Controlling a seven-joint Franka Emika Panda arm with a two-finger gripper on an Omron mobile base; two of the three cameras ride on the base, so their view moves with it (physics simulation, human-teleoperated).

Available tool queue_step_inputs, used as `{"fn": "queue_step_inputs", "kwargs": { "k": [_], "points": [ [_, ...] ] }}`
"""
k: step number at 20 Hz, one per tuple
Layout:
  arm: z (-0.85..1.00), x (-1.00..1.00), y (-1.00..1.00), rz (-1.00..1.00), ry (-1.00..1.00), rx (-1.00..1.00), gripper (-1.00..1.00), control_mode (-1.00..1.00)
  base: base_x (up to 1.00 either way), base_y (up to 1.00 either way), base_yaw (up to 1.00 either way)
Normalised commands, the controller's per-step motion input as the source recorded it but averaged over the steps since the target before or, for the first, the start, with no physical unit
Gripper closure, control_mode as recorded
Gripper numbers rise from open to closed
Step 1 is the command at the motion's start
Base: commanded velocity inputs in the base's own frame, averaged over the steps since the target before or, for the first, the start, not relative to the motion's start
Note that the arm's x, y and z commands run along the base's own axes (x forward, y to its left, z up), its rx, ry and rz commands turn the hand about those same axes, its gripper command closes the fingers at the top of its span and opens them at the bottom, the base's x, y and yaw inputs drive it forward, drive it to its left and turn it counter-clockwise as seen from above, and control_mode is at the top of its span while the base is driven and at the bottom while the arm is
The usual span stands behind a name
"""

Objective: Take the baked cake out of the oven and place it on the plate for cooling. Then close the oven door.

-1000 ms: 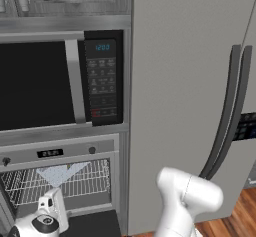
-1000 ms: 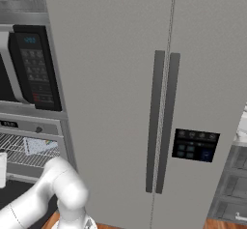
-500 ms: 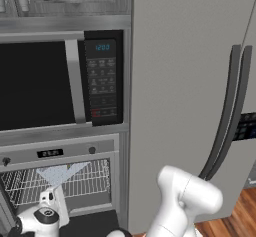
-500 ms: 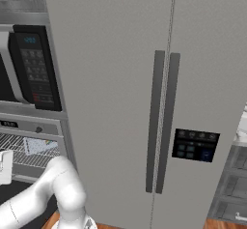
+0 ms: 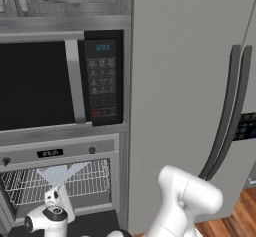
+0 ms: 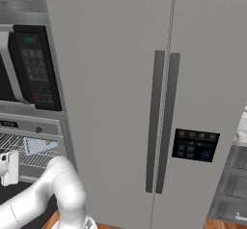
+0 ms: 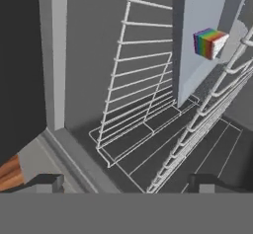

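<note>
Barely started imo: oven point(image 5: 60, 181) hangs open, rainbow cake point(image 7: 209, 43) sits on its tray point(image 7: 197, 55) inside, gripper point(image 7: 126, 181) jaws spread wide and empty. Door closing comes later.

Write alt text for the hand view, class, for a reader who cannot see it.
A small rainbow-striped cake slice sits on a pale grey tray inside the open steel oven, among white wire racks. The open gripper points in.
</note>
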Motion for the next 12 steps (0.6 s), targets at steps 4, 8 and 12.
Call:
{"fn": "queue_step_inputs", "kwargs": {
  "k": [4, 8, 12],
  "points": [
    [-0.31, 0.02, -0.4, 0.27, 0.01, 0.0, -1.0, -1.0, 0.0, 0.0, 0.0],
    [-0.16, 0.13, -0.45, 0.25, 0.01, 0.0, -1.0, -1.0, 0.0, 0.0, 0.0],
    [-0.14, 0.28, -0.21, 0.19, 0.02, 0.0, -1.0, -1.0, 0.0, 0.0, 0.0]
  ]
}}
